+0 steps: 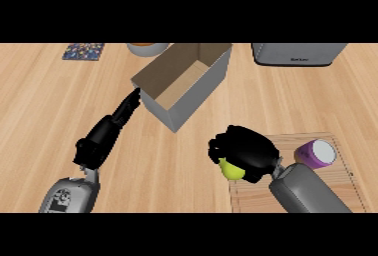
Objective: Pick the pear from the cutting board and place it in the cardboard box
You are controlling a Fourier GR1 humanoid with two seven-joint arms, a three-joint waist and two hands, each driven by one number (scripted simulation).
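Right hand (245, 149) clamped round pear (233, 170) at left edge of cutting board (348, 172); only yellow-green underside visible. Cannot tell whether lifted clear. Judged light, stiff, smooth-skinned, easily bruised: best held round the wide belly, not the neck. Left hand (103, 137) straight-fingered, tips beside open-topped cardboard box (184, 85), well apart from pear.

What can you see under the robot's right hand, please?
Under the right hand, whose fingers curl round it, part of the yellow-green pear shows at the lower left. The hand covers the rest of the pear and part of the cutting board along its left edge.
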